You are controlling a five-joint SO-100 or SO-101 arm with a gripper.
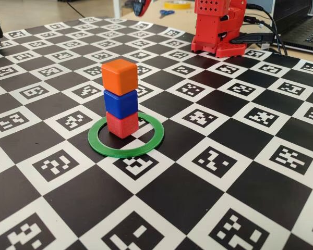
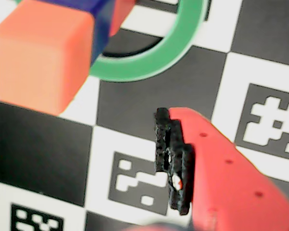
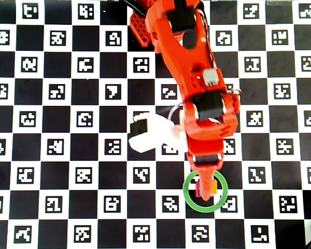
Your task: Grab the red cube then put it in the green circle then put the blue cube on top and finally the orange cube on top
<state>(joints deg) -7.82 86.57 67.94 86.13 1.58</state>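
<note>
The red cube (image 1: 122, 125) stands inside the green circle (image 1: 101, 147). On it sits the blue cube (image 1: 121, 103), and the orange cube (image 1: 120, 75) tops the stack, which stands upright. The wrist view looks down past the orange cube (image 2: 41, 57) at upper left, with slivers of the blue cube (image 2: 98, 14) and green circle (image 2: 149, 62) beyond. My gripper (image 2: 111, 159) is open and holds nothing; only its red finger with a black pad (image 2: 173, 159) shows, apart from the cubes. From overhead, the gripper (image 3: 203, 185) hangs above the stack and hides most of it.
The table is a black and white checkerboard mat with printed markers (image 1: 214, 161). The arm's red base (image 1: 219, 26) stands at the far edge, beside cables and a laptop (image 1: 302, 31). A white camera housing (image 3: 145, 134) juts from the wrist.
</note>
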